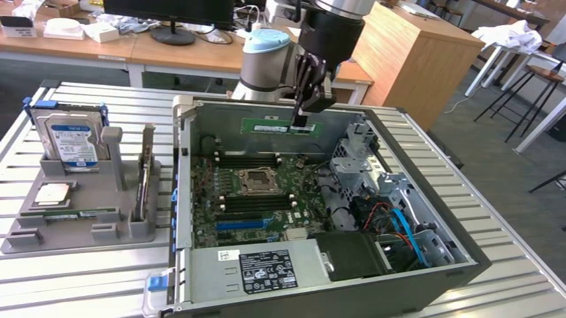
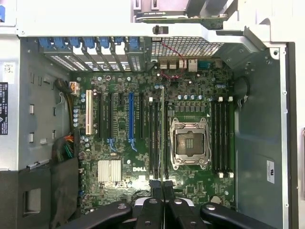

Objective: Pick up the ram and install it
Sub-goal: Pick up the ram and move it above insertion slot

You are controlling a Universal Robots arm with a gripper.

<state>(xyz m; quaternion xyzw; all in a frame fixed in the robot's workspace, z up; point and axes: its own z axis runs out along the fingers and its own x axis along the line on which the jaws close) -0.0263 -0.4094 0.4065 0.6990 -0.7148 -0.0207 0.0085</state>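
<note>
Gripper (image 1: 301, 121) clenching ram (image 1: 265, 126) by upper edge; stick hanging beneath jaws, long axis running parallel to memory slots (image 2: 153, 138) (directly underneath, apart).

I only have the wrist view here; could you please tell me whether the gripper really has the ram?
Observer: Yes. In the exterior view the gripper is shut on the ram, pinching it towards its end on that view's right.
Operator: Thank you. Is it seated?
Observer: No. It hangs level above the board, clear of the slots and running the same way as they do.
Operator: And what is off to the side?
Observer: A grey holder sits on the exterior view's left of the case, with a hard drive standing upright in it.
</note>
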